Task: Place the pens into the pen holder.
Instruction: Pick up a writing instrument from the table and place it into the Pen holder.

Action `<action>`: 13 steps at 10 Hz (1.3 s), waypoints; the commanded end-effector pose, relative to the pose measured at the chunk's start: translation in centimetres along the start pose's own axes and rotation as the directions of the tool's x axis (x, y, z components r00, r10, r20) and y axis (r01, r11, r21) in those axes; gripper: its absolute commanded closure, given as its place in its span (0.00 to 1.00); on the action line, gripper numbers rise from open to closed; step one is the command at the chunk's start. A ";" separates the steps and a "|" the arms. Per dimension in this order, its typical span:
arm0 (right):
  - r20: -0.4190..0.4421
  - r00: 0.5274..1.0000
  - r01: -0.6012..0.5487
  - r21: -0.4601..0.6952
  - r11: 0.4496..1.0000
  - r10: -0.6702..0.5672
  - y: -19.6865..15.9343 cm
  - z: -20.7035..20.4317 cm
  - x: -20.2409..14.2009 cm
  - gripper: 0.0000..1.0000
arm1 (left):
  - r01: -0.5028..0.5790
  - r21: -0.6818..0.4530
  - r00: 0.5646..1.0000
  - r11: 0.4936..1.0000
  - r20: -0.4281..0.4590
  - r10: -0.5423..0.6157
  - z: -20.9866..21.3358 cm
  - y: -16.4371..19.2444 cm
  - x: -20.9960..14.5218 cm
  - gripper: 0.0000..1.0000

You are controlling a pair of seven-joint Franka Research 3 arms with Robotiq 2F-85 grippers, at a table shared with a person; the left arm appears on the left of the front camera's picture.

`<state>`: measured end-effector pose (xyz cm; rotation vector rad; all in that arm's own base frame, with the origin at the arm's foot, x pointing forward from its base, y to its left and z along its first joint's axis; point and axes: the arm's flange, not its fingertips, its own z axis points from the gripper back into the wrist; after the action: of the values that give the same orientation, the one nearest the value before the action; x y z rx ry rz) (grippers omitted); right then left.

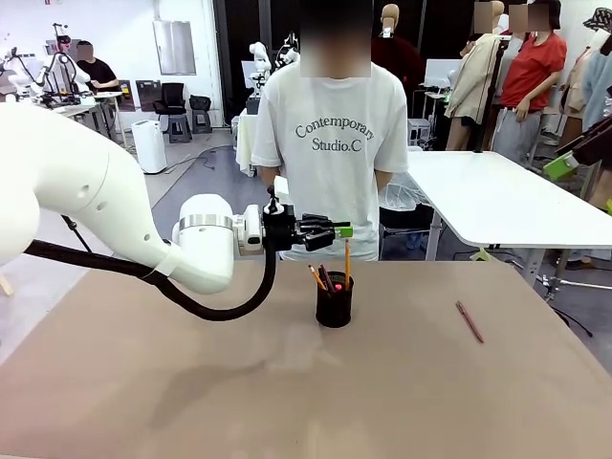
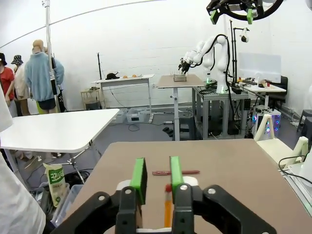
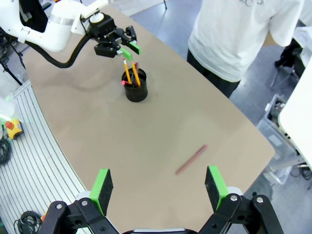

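The pen holder [image 1: 335, 301] stands on the table [image 1: 143, 382] near mid-width, toward the far edge. Several pens [image 1: 346, 260] stand in it, and the left gripper [image 1: 342, 230] is just above their tips, coming in from the left. A loose pen [image 1: 469, 322] lies flat well right of the holder, with the right gripper [image 3: 158, 178] held high and well away from it. A person [image 1: 330, 143] stands behind the far edge, directly behind the holder.
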<state>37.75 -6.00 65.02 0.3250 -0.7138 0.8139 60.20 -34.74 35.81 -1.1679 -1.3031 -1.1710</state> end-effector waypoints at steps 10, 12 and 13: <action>0.004 1.000 -0.003 0.002 1.000 0.003 0.0 0.1 0.1 0.00 | 0.040 -0.024 0.999 0.999 -0.015 -0.040 -0.2 0.0 1.2 0.00; 0.004 1.000 -0.003 0.002 1.000 0.003 0.0 0.1 0.1 0.00 | 0.040 -0.024 0.999 0.999 -0.015 -0.040 -0.2 0.0 1.2 0.00; 0.004 1.000 -0.003 0.002 1.000 0.003 0.0 0.1 0.1 0.00 | 0.038 -0.033 0.999 0.999 -0.024 -0.039 -0.3 -0.2 1.2 0.00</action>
<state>37.75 -6.00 65.02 0.3250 -0.7137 0.8139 59.96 -34.99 36.87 -1.1538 -1.2953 -1.2344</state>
